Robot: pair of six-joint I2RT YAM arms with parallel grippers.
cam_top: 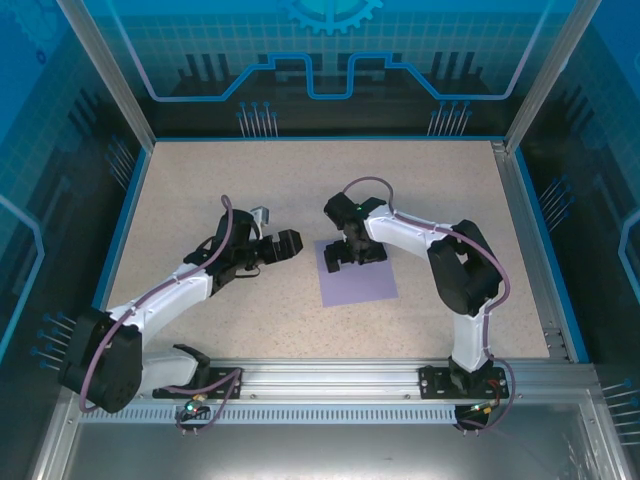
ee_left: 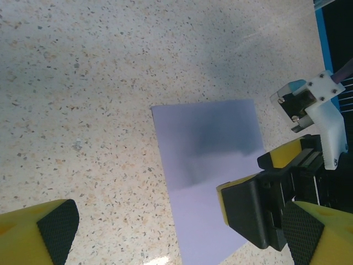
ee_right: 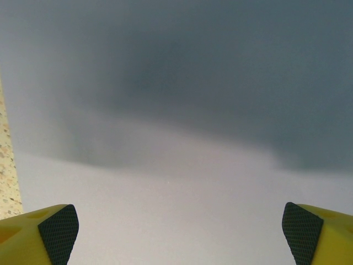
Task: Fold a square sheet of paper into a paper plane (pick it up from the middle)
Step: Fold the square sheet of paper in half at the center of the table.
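While the open right gripper (cam_top: 352,250) is hovering over the flat pale-purple square sheet of paper (cam_top: 360,280) mid-frame, pinching its middle is looking next.

You see the left arm (cam_top: 165,300) and the right arm (cam_top: 415,232) in white shells with black joints, each with a purple cable (cam_top: 228,222). The jaws are yellow with black textured pads (ee_right: 58,232).

I'm on a speckled beige tabletop (cam_top: 200,200) with a stone-look finish. Blue trim (cam_top: 127,215) runs along its left, far and right edges. An aluminium rail (cam_top: 330,372) spans the near edge. Silver posts (cam_top: 105,70) rise at the far corners. Behind the far edge is a dark-blue back panel (cam_top: 330,70) with a gear graphic (cam_top: 330,12) at the top.
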